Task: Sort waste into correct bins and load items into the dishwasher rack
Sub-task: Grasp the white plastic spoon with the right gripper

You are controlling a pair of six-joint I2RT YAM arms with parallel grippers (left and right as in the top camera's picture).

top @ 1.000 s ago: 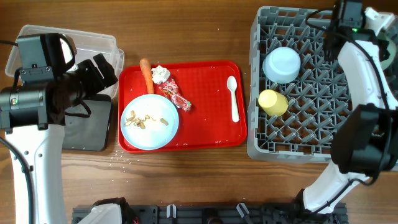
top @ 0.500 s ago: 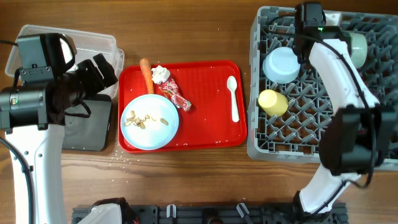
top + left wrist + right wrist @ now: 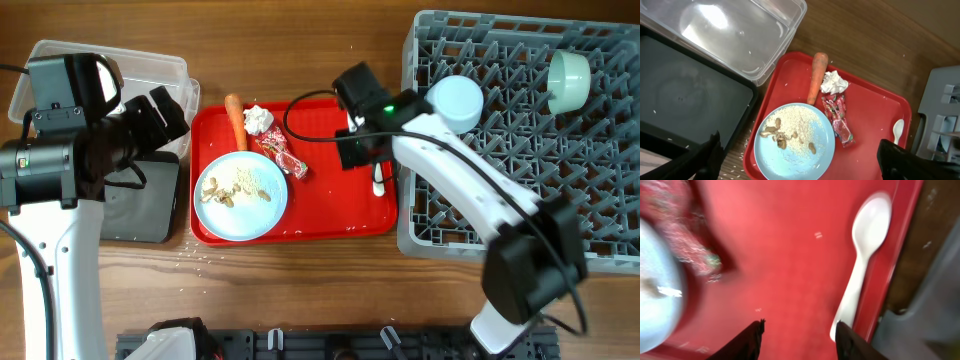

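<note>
An orange carrot [image 3: 235, 118], white tissue [image 3: 258, 119] and a red wrapper [image 3: 283, 152] lie on the red tray [image 3: 300, 225]. A light blue plate [image 3: 243, 195] there holds rice and beige scraps. My right gripper [image 3: 352, 152] hangs open and empty over the tray, just left of the white spoon [image 3: 378, 184]. In the right wrist view the spoon [image 3: 865, 245] lies beside the right finger of that gripper [image 3: 800, 340]. My left gripper [image 3: 165, 112] is open over the clear tub [image 3: 150, 65] and black tray [image 3: 140, 210]. A light blue bowl [image 3: 455, 103] and pale green bowl [image 3: 567, 80] sit in the grey rack [image 3: 520, 200]. The yellow cup is hidden.
The left wrist view shows the tub [image 3: 735, 35], black tray [image 3: 685, 100], carrot [image 3: 816, 77], tissue [image 3: 834, 82], wrapper [image 3: 840, 120], plate [image 3: 795, 142] and spoon [image 3: 898, 131] below my left gripper [image 3: 799, 150]. Rice grains lie scattered on the wood beside the red tray.
My right arm has swung from the rack's far side to the red tray beside the spoon. The pale green bowl now sits in the rack. The left arm has not moved.
</note>
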